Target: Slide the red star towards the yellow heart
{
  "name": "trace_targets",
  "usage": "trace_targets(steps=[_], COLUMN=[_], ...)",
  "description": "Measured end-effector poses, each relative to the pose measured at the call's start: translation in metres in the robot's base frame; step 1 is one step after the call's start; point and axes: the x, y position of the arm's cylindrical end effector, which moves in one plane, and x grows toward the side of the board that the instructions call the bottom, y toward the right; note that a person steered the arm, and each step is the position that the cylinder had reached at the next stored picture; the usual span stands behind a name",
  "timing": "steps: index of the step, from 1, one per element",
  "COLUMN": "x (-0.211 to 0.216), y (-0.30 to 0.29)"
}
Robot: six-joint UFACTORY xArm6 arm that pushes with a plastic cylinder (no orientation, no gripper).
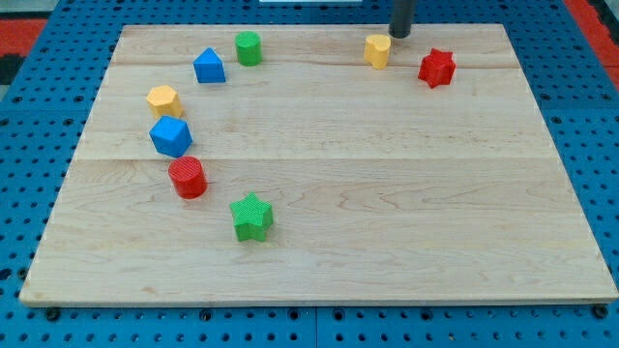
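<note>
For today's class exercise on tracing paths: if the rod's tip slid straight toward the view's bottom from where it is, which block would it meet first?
Probably none: my tip sits between the yellow heart and the red star, so the way looks free, though the heart is close.

rod (400, 16): upper part cut off by view's top | wooden board (319, 275): bottom corners above view's bottom | yellow heart (377, 50): shape indistinct

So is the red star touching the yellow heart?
No, the red star sits apart from the yellow heart, with bare wood between them, on the heart's right in the view.
</note>
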Motion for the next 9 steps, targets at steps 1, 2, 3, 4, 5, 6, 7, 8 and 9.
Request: trace_targets(steps=[1,2,3,4,5,6,7,8,9], x=[0.041,0.061,0.045,0.041,0.008,-0.003,0.017,0.015,-0.010], y=[0.005,-0.039,-0.089,-0.056,0.019,-0.031,-0.082,-0.089,-0.027])
